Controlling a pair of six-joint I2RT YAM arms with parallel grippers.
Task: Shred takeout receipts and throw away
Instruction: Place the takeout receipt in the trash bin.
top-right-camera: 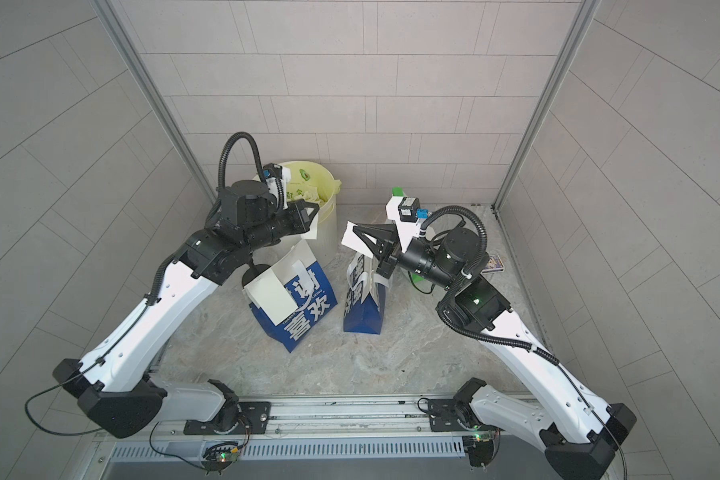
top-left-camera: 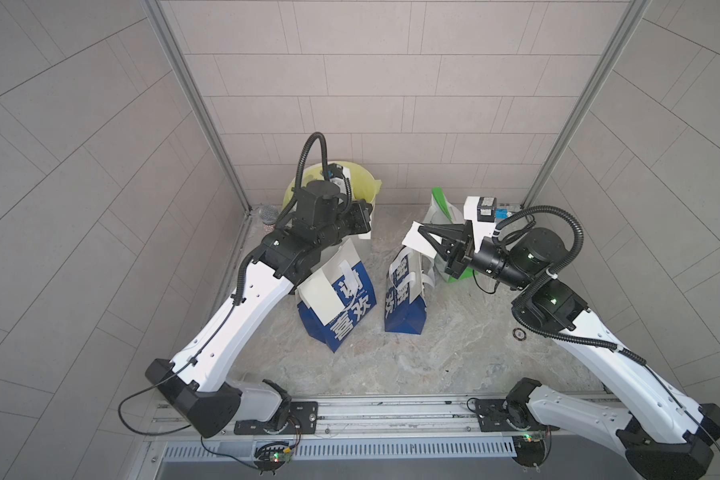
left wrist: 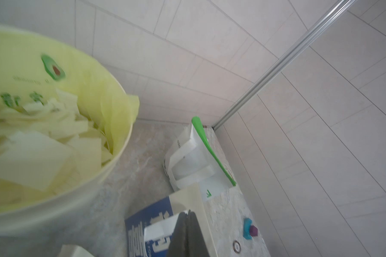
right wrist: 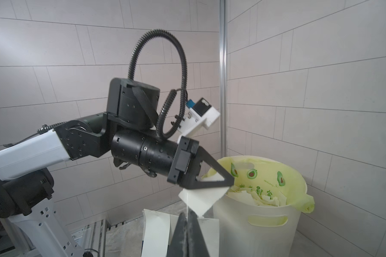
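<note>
While each hand pinches a torn piece, the step reads as binning.
- Left hand [right wrist: 230, 181]: clenched on receipt scrap [right wrist: 201, 199], which hangs corner-down just outside the bin [right wrist: 254, 233] rim. Next, probably: reach over the opening, let go.
- Right hand [top-left-camera: 421, 227]: clenched on second scrap [top-left-camera: 415, 244], long axis crossing its fingers, above the blue bag [top-left-camera: 404, 316].

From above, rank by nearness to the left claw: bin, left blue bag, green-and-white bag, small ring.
Left gripper, in a top view:
1. Bin, alongside.
2. Left blue bag, just below.
3. Green-and-white bag, rear right.
4. Small ring, far right.
</note>
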